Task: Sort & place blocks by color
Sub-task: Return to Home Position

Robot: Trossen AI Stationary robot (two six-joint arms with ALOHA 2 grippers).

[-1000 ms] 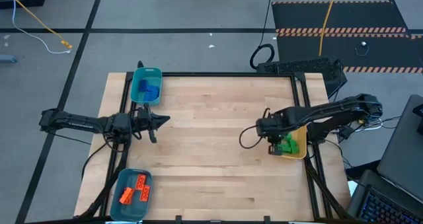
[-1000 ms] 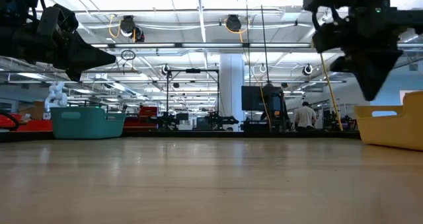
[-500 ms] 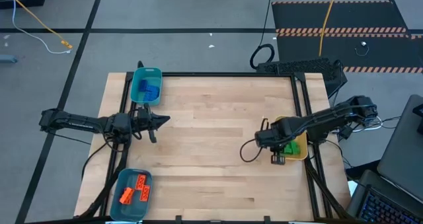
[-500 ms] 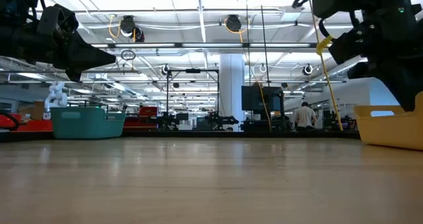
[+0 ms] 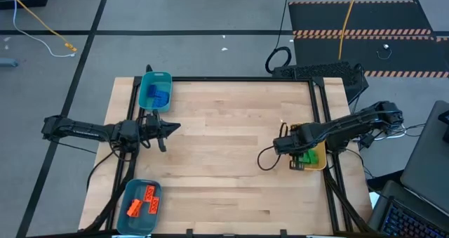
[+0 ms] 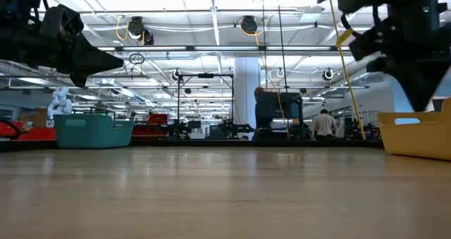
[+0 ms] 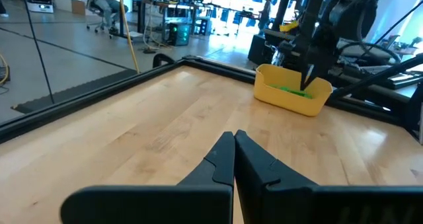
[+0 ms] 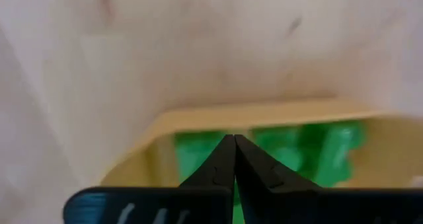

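Grey floor (image 5: 196, 10), black tape lines (image 5: 210, 33); black mat (image 5: 358, 17) with orange-striped edging. White square column (image 6: 246, 84); bright ceiling strip lights (image 6: 176, 48).

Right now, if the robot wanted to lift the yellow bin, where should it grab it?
Probably pinch the yellow bin over one long wall's rim, from straight above: it is open-topped, its walls stand upright, and the green blocks lie low inside.

**Materials and surface finishes**
Bench (image 5: 224, 126): pale wood planks, smooth, with a low sheen. Frame (image 5: 231, 78): black, matt, metal by its look. Teal bins (image 5: 156, 74) and yellow bin (image 7: 291, 100): smooth moulded plastic, matt. Blocks (image 8: 317, 148): smooth coloured plastic. Jaws: dark, matt, plastic-looking.
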